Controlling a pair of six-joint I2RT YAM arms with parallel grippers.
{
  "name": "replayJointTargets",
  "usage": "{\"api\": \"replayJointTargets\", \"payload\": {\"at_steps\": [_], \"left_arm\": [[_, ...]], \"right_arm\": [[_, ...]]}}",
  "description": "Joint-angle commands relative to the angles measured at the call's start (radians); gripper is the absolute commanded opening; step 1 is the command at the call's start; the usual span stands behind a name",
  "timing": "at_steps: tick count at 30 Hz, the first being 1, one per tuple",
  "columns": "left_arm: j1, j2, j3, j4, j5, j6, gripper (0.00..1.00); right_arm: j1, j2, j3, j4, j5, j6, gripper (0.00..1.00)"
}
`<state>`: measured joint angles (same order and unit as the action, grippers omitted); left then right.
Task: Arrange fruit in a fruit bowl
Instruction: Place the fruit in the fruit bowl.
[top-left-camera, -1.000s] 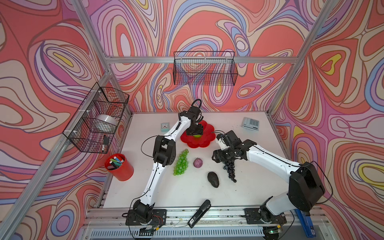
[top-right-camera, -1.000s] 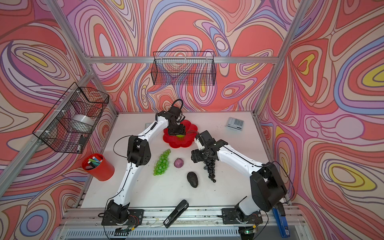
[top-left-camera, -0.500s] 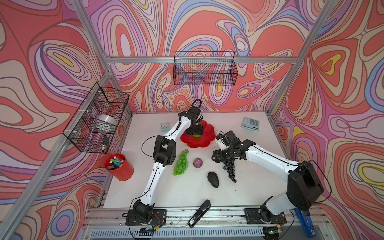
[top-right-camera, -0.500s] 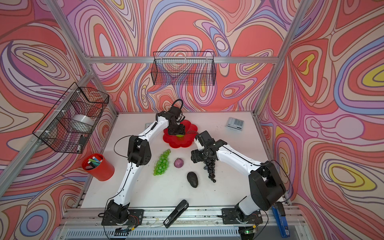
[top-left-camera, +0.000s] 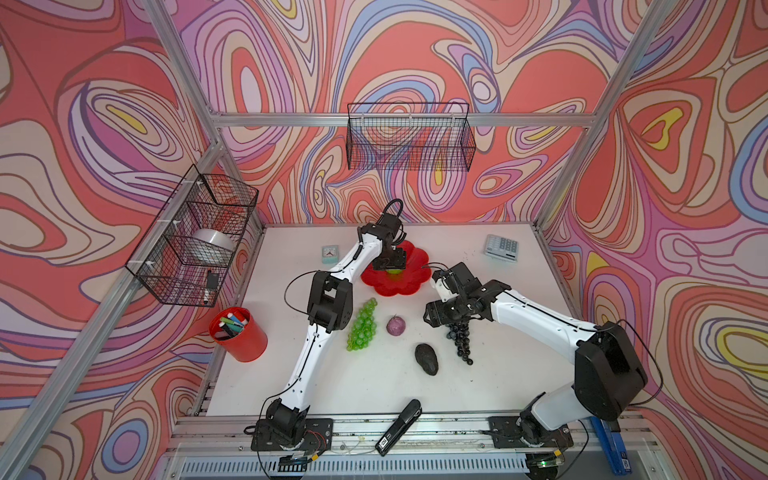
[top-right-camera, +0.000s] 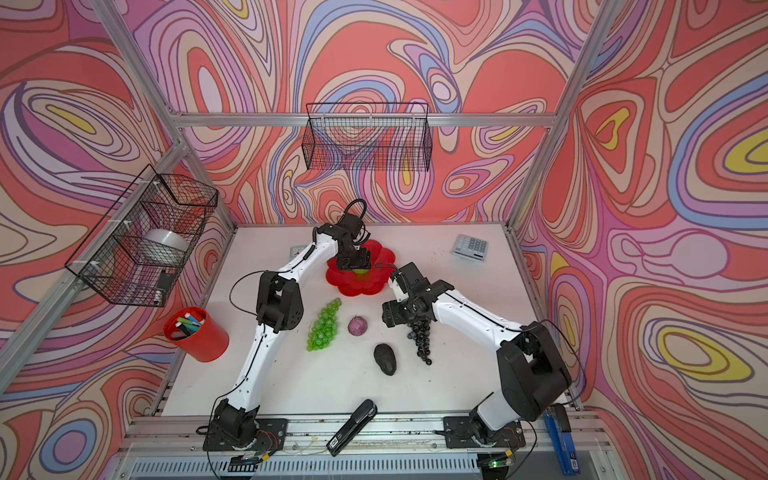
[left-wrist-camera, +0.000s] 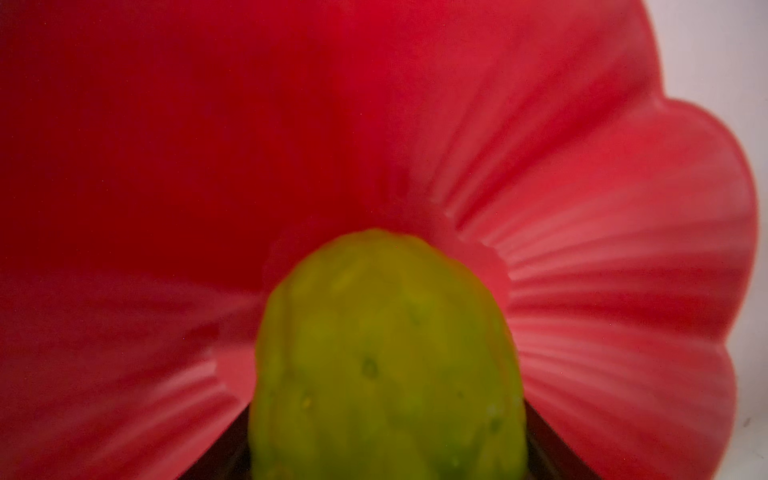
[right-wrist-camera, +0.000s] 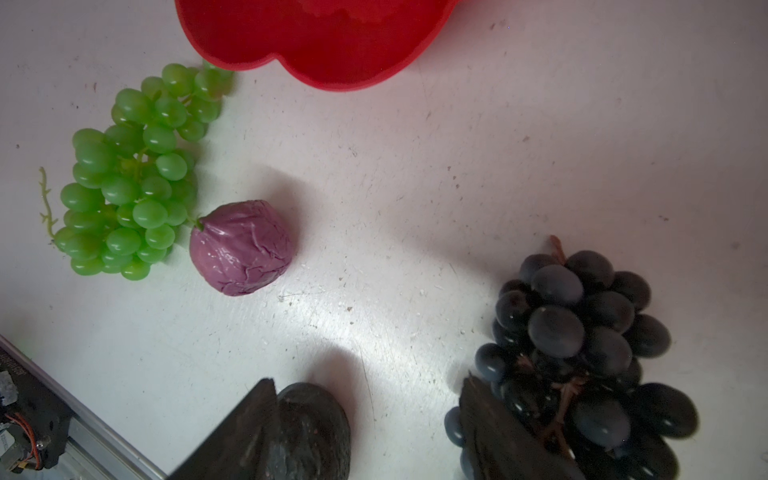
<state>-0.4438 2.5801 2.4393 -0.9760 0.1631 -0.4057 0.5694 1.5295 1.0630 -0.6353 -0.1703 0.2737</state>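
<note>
White scuffed tabletop bears the dark grape bunch (right-wrist-camera: 582, 332), light, floppy, smooth-beaded, best pinched across its thick stem end, beside one jaw of the spread right gripper (right-wrist-camera: 368, 386), while the left gripper (top-left-camera: 389, 266) flanks the bumpy lime-green ball (left-wrist-camera: 386, 353) in the glossy scalloped fruit bowl (top-left-camera: 409, 286), grip unclear.

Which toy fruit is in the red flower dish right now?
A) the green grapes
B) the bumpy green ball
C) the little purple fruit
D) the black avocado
B: the bumpy green ball is inside the red flower dish, while the green grapes, little purple fruit and black avocado lie outside it on the white table.
</note>
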Motion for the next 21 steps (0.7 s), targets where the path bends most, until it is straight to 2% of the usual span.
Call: {"api": "replayJointTargets", "payload": {"at_steps": [1, 3, 4, 5, 12, 18, 21], "left_arm": [[0.01, 0.015, -0.005, 0.011, -0.01, -0.022, 0.78], [0.008, 0.011, -0.008, 0.018, -0.012, -0.028, 0.85], [0.01, 0.009, -0.008, 0.019, -0.013, -0.03, 0.99], [0.01, 0.005, -0.008, 0.02, -0.012, -0.031, 1.0], [0.008, -0.079, -0.035, 0.021, -0.006, -0.027, 1.0], [0.008, -0.26, -0.166, 0.025, -0.003, -0.019, 0.98], [0.008, -0.383, -0.292, 0.033, -0.005, -0.002, 0.97]], "right_arm": [[0.004, 0.01, 0.009, 0.008, 0.012, -0.014, 0.75], [0.004, 0.01, 0.012, 0.008, 0.008, -0.017, 0.76], [0.004, 0.009, 0.012, 0.008, 0.009, -0.018, 0.77], [0.004, 0.006, 0.012, 0.008, 0.011, -0.019, 0.77], [0.004, -0.013, 0.017, 0.004, 0.019, -0.022, 0.77], [0.009, -0.046, 0.025, -0.02, 0.024, -0.007, 0.76], [0.035, -0.05, 0.023, -0.059, 0.03, 0.004, 0.76]]}}
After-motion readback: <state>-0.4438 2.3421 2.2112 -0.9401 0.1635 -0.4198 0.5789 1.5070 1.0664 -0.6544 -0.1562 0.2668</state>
